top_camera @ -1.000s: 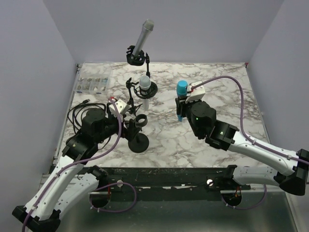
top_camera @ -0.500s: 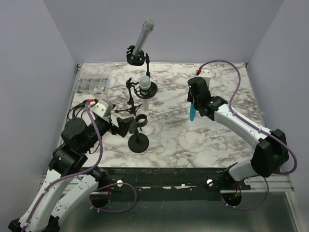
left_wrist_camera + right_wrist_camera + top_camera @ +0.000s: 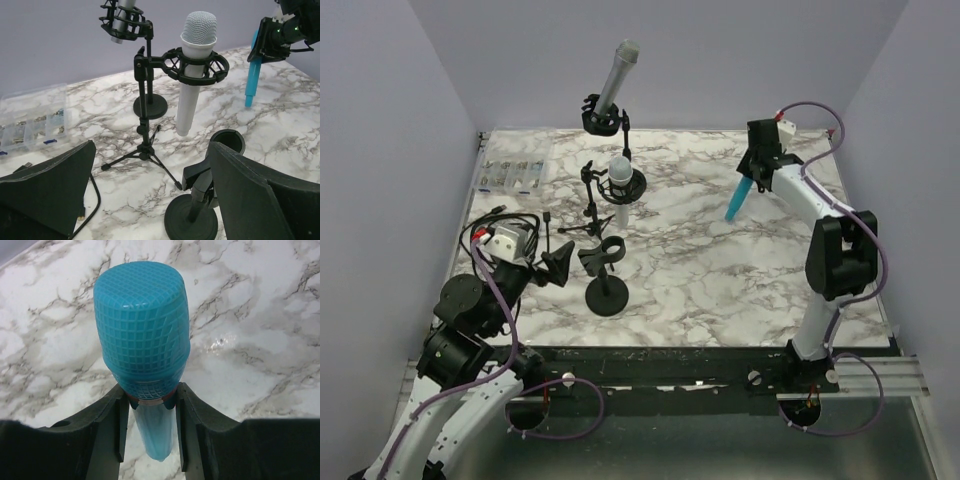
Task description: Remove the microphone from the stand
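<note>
The blue microphone (image 3: 735,203) hangs tilted in my right gripper (image 3: 757,172) over the far right of the marble table (image 3: 720,270). In the right wrist view the two fingers (image 3: 107,430) clamp the body just below the blue mesh head (image 3: 142,330), tail end just above the table. The black stand (image 3: 605,272), with a round base and an empty ring clip (image 3: 227,142), stands left of centre. My left gripper (image 3: 563,262) is open and empty just left of that stand; in its wrist view (image 3: 150,150) its fingers (image 3: 50,190) are spread wide.
A white microphone (image 3: 620,180) sits in a shock mount on a small tripod stand at centre back. A grey microphone (image 3: 617,75) sits in a taller mount behind. A clear parts box (image 3: 510,175) and black cables (image 3: 490,228) lie at the left.
My right arm has swung to the far right back corner, carrying the blue microphone away from the stand. My left arm has drawn back to the near left, off the stand.
</note>
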`<state>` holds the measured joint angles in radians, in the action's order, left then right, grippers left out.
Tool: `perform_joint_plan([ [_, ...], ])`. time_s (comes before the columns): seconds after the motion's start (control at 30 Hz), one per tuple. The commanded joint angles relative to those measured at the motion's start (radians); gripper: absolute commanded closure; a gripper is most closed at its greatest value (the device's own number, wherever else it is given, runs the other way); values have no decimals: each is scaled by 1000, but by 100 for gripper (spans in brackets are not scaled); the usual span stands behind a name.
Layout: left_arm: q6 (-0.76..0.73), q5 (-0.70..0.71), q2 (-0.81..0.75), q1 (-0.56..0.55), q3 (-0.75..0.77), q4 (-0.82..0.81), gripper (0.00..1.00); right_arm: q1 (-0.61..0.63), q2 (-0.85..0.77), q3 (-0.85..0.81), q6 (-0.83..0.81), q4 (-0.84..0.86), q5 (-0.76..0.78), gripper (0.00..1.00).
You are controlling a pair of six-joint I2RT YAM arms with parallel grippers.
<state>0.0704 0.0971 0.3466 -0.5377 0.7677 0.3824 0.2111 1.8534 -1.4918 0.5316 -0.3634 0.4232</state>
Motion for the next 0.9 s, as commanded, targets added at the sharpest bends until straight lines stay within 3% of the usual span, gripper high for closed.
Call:
perform_joint_plan([
  [0.0,-6,85,-50,4,-20,-31,1,-90,142,-134,38,-32,-69,99],
  [0.23,-4,90,-67,5,-21,-25,1,-206,344,-298,55,-64,-167,99],
  [0.47,0,106,-74,4,-25,-28,2,-279,496,-448,5,-102,-161,99],
  [0.67,-1,136,-74,4,-28,-29,1,-286,587,-585,-43,-149,-146,87],
  [0.87,-4,153,-74,4,-31,-29,2,-293,621,-596,-47,-146,-161,79],
])
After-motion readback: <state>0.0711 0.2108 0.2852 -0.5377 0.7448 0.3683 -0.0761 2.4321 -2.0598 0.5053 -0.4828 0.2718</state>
